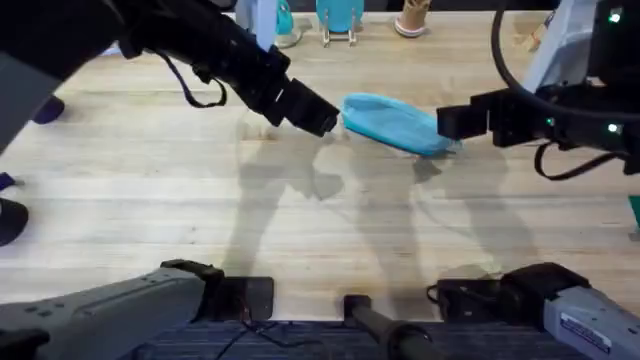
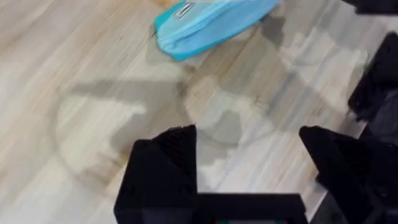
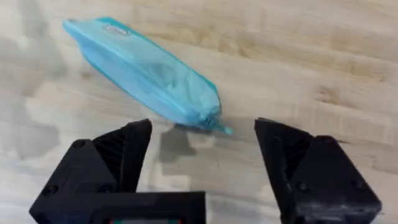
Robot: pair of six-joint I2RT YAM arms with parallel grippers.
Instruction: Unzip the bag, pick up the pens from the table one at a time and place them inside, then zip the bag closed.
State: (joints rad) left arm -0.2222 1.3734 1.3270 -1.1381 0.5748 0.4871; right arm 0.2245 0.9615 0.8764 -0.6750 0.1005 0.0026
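While spread wide with nothing between them, left fingers [image 2: 163, 165] hang over bare table [image 2: 81, 93], tips apart from the wood. Likewise parted and empty, right fingers [image 3: 115, 158], one to each side of the bag's near end but not touching it. Left gripper [image 1: 322, 121] just beside the bag's left end in the overhead view; right gripper [image 1: 450, 122] just beside its right end, close enough that touch cannot be told from above. Bag [image 1: 392, 124] lying flat on the table [image 1: 150, 210] between the two grippers, toward the far middle, long axis running slightly down to the right. Teal fabric bulging, a small tab poking out at the end nearest the right gripper [image 3: 202, 186]. Zipper state not readable. Shadows of both arms falling on the wood in front of the bag.
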